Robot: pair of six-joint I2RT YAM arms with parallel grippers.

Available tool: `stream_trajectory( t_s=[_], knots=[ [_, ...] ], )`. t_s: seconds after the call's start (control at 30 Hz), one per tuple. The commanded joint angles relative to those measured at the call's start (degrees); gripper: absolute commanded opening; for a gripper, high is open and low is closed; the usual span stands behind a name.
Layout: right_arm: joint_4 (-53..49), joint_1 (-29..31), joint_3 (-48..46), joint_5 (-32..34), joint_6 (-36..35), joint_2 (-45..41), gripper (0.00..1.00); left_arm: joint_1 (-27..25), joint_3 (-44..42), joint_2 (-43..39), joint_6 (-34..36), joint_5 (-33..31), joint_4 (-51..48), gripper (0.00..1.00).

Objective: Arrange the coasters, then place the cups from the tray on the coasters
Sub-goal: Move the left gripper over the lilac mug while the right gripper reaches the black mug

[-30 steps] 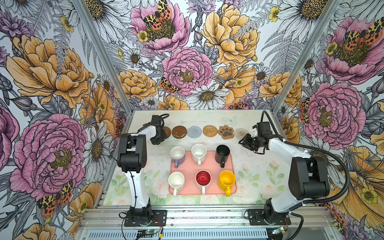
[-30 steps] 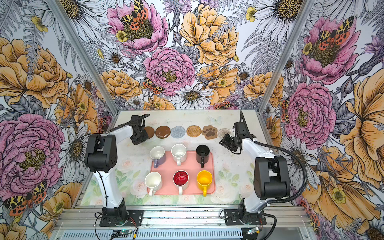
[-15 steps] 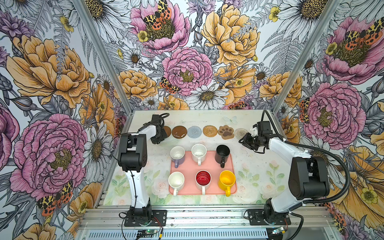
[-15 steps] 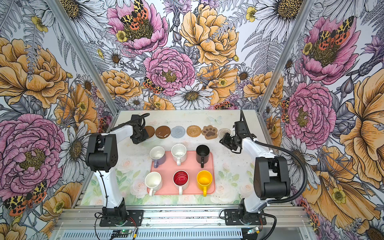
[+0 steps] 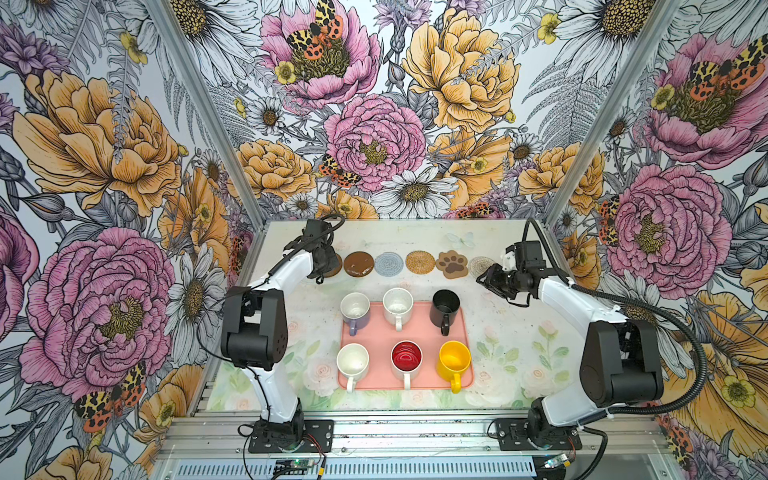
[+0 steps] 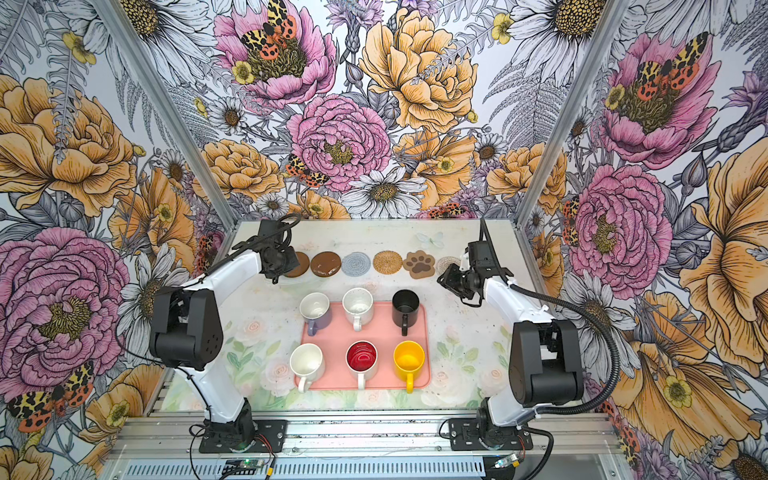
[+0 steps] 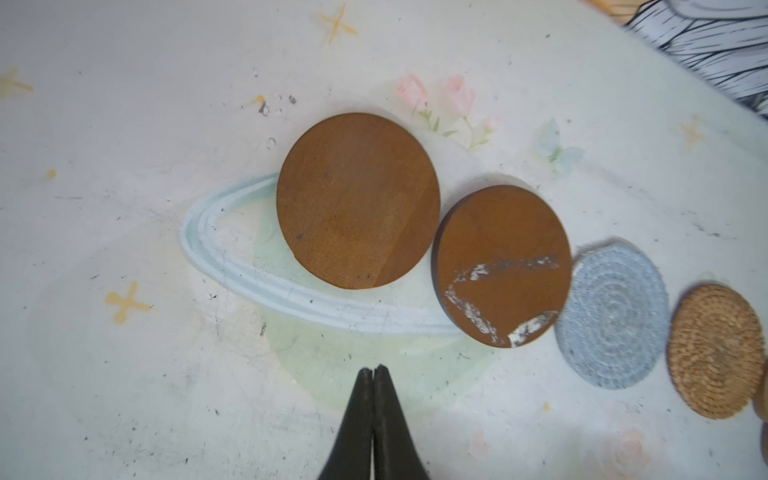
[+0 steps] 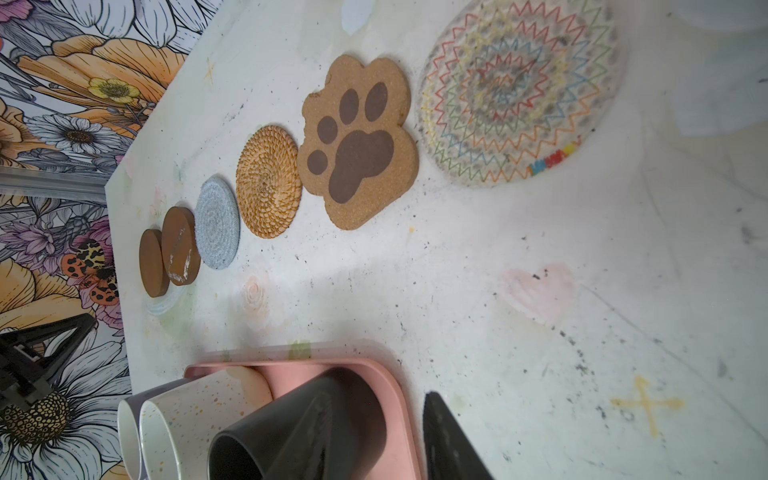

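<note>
Observer: Hardly anything has been shifted over the last second. The left gripper (image 7: 374, 374) has been drawn fully together with nothing pinched, and the right gripper (image 5: 487, 281) seems to have been nudged only slightly.

Reviewer: Can the right one's spread be judged?

Observer: It can be seen to be open. Two fingers, with a gap between them, are shown in the right wrist view, and nothing is seen held.

Reviewer: Where are the task's things found?

Observer: Six coasters are laid in a row along the far side: a plain brown wooden disc (image 7: 357, 201), a scuffed brown disc (image 7: 503, 266), a grey-blue woven round mat (image 7: 613, 316), a tan rattan round mat (image 7: 717, 351), a brown paw-shaped cork mat (image 8: 357, 141) and a pale woven round mat stitched with coloured zigzags (image 8: 519, 91). The salmon-pink rectangular tray (image 5: 424, 328) is occupied by all six mugs: lavender mug (image 5: 355, 309), speckled white mug (image 5: 397, 305), black mug (image 5: 445, 307), plain white mug (image 5: 352, 361), red-lined white mug (image 5: 406, 359) and yellow mug (image 5: 454, 360).

Reviewer: What could be spoiled?

Observer: The row is packed tightly, with neighbours touching or nearly so. If the plain disc is prodded by the closed fingers near it, the scuffed disc could be shoved and the line disturbed. Mugs set on such close mats could be knocked together, handles especially. A light woven mat could be dragged by a mug lowered off-centre.
</note>
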Motion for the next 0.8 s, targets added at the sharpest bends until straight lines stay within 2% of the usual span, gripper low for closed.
stream_trajectory(
  t_s=[0.0,0.1,0.2,0.3,0.37,0.5,0.6,0.7,0.77],
  knots=[
    [0.86,0.74,-1.05,0.88,0.05,-3.76,0.40,-2.31,-1.51,-4.11,1.56,-2.18,0.70,0.07],
    [0.77,1.29,-2.42,1.29,0.36,-6.32,0.40,-5.22,-2.16,-7.20,1.73,-2.23,1.19,0.07],
    [-0.44,3.66,-3.41,6.52,-0.05,-10.11,0.41,-8.52,-1.60,-9.99,1.66,-2.85,2.53,0.08],
    [-1.40,6.58,-3.80,8.98,-0.40,-13.24,0.42,-12.90,-1.37,-13.28,1.37,-4.42,5.61,0.11],
    [-1.99,9.23,-4.26,10.57,-0.62,-15.11,0.43,-16.41,-1.61,-15.77,0.98,-5.10,8.50,0.14],
    [-3.60,15.37,-5.09,16.54,-1.18,-18.35,0.46,-21.66,-3.68,-20.33,1.09,-11.52,15.16,0.25],
    [-6.20,19.80,-4.68,20.67,-1.67,-19.65,0.47,-24.36,-9.39,-24.08,-0.29,-15.23,20.39,0.30],
    [-8.89,23.65,-4.81,24.66,-1.50,-20.50,0.47,-26.28,-18.42,-27.82,0.17,-14.06,27.98,0.42],
    [-9.42,25.78,-5.71,27.22,-0.44,-21.00,0.48,-26.46,-22.78,-29.30,1.24,-12.24,32.37,0.46]
  ],
)
